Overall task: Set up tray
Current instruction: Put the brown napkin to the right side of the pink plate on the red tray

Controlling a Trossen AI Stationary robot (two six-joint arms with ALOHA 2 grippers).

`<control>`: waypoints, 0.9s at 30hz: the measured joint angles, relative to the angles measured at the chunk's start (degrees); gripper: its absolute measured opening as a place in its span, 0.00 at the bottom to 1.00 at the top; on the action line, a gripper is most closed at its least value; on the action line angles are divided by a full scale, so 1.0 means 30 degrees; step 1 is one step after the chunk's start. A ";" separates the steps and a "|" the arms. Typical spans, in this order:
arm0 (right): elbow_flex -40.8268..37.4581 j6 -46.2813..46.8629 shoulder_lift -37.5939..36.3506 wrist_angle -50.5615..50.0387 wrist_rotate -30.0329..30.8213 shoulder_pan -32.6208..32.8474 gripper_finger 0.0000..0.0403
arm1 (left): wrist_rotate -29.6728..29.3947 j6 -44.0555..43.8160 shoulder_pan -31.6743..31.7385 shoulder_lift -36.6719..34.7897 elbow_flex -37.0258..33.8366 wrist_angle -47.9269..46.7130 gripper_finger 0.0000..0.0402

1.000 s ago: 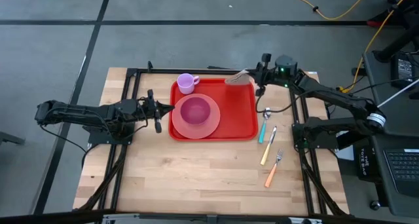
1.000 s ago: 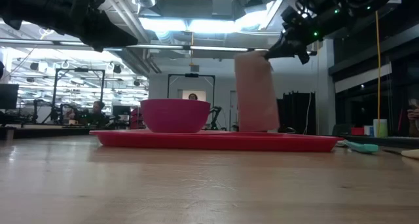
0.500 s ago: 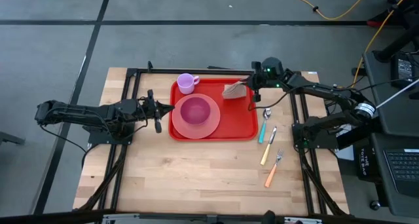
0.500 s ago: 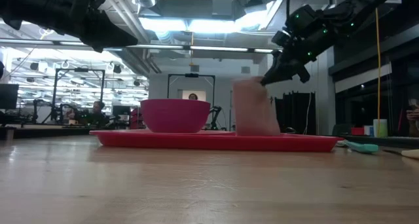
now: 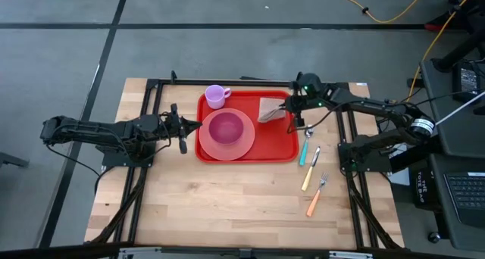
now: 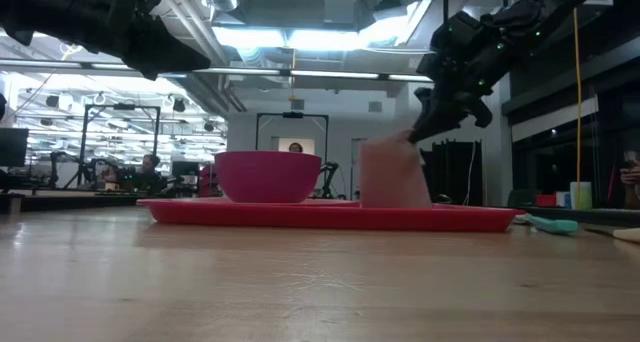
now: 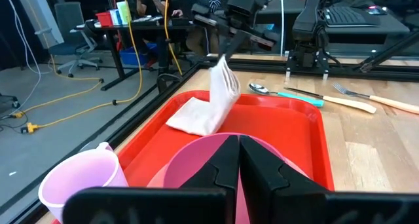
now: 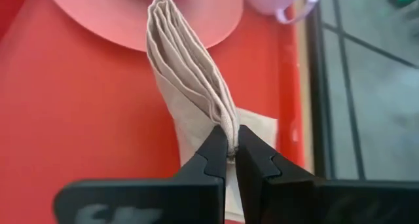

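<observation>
Napkin (image 5: 271, 110) hanging pinched between the right gripper (image 5: 289, 106) fingers and touching the red tray (image 5: 284, 141) below them, which is already carrying plate, bowl (image 5: 226, 127) and cup (image 5: 217, 96), while cutlery (image 5: 310, 166) is lying outside and the left gripper (image 5: 182, 130), fingers closed on nothing, is waiting beside.

I'm seeing open wood at six o'clock; cutlery (image 5: 311, 166) is blocking three o'clock of the tray (image 5: 284, 141).

From overhead I looked straight down on the worktop (image 5: 227, 206); my low camera faced level across it; both wrist cameras, close in, shared the tray (image 7: 288, 129).
</observation>
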 joint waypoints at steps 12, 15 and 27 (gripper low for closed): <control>-0.0015 0.1123 -0.0007 -0.2287 0.0082 0.2133 0.04 | 0.0006 -0.0201 0.0000 -0.0007 0.0000 -0.0004 0.01; -0.0015 0.1975 -0.0007 -0.2288 0.0540 0.2580 0.04 | 0.0003 -0.0659 0.0000 -0.0004 0.0000 0.0000 0.01; -0.0022 0.2528 0.1968 -0.2625 0.0543 0.3051 0.04 | 0.0006 -0.0651 0.0000 -0.0003 0.0000 -0.0007 0.02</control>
